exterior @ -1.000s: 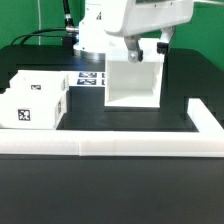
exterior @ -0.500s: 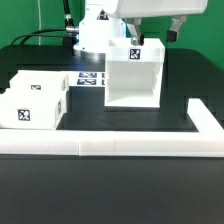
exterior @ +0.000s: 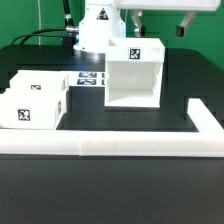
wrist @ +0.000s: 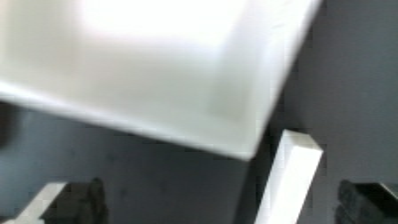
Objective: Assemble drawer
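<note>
Two trays (exterior: 30, 98) sit near the seemingly empty shell (exterior: 133, 75); the claw (exterior: 159, 18) hangs spread wide, holding nothing.

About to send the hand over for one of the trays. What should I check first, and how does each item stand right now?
1. Open, empty hand: ok.
2. Clearance between hand and shell: ok, it hangs above the shell, apart.
3. Upright shell, open front unobstructed: ok.
4. Both the nearer tray and the farther tray free of the shell: ok, they sit at the exterior view's left.
5. Gap between the two trays: cannot tell.
6. Which way their knobs face: cannot tell, none visible.
</note>
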Controlling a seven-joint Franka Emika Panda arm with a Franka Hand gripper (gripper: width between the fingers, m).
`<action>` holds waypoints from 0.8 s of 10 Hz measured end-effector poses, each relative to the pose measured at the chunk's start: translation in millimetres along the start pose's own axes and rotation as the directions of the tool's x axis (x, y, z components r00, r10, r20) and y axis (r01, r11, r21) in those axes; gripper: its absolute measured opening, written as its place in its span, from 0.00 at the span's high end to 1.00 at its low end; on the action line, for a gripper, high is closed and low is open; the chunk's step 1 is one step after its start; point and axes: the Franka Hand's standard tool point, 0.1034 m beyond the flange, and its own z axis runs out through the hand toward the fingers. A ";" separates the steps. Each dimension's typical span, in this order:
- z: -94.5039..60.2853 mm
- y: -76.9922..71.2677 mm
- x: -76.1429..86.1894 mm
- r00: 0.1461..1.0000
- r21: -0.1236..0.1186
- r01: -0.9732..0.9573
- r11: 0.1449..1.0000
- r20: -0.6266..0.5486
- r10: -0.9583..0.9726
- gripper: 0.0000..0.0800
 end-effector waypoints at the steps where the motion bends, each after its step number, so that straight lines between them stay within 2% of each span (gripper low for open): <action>1: 3.7 -2.8 -6.3 1.000 0.011 -0.028 1.000 0.009 0.028 0.19; 2: 9.3 -1.8 -9.3 0.998 0.047 -0.059 0.997 -0.018 0.060 0.19; 5: 11.2 -2.2 -12.0 0.998 0.050 -0.064 0.997 -0.012 0.064 0.19; 6: 13.9 -3.2 -16.3 0.993 0.068 -0.114 0.991 -0.016 0.115 0.19; 8: 28.2 -8.9 -37.7 0.987 0.073 -0.158 0.985 -0.005 0.159 0.19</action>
